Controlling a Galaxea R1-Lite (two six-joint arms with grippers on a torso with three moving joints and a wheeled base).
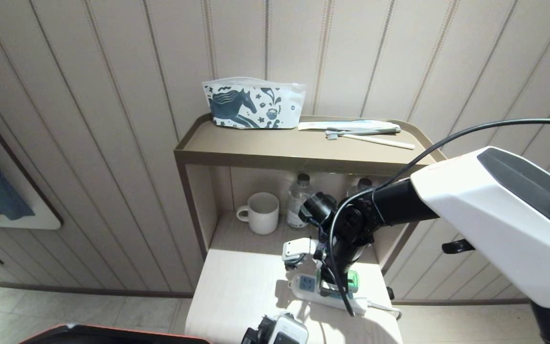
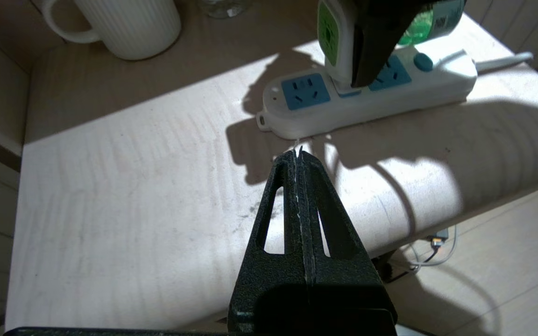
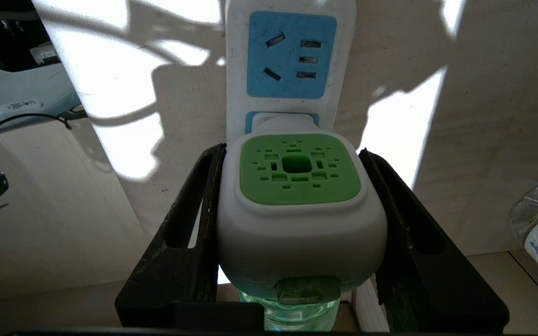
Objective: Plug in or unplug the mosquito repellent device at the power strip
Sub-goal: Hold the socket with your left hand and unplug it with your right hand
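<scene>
Start with the bench [image 1: 237, 291], the pale wood surface at the centre of your head view, lit by patches of sun. Above it sits a brown shelf [image 1: 275, 148] carrying a horse-print pouch [image 1: 252, 109] at 11 o'clock and a toothbrush [image 1: 370, 136] at 1 o'clock. In the recess under the shelf, locate the ribbed white mug [image 1: 259, 213] and, to its 3 o'clock, a clear water bottle [image 1: 299, 200].

The right arm [image 1: 494, 215] enters from 3 o'clock and reaches down to the power strip [image 1: 309, 285], which lies flat on the bench near its front right edge with its thin cord [image 1: 385, 308] trailing off toward 4 o'clock. Confirm in the right wrist view that the right hand [image 3: 297, 219] is grasping the mosquito repellent device [image 3: 299, 205]: one black finger presses each white side of the unit. The device stands on the middle socket panel of the strip, green vented face toward the camera and green bottle at its rear. Whether the plug is fully seated you cannot tell. The outer socket [image 3: 291, 56] beyond it is free.

The left hand [image 2: 298, 156] hovers over the bench just short of the strip's near edge, clenched with its fingers [image 2: 315, 224] pressed together on nothing.
</scene>
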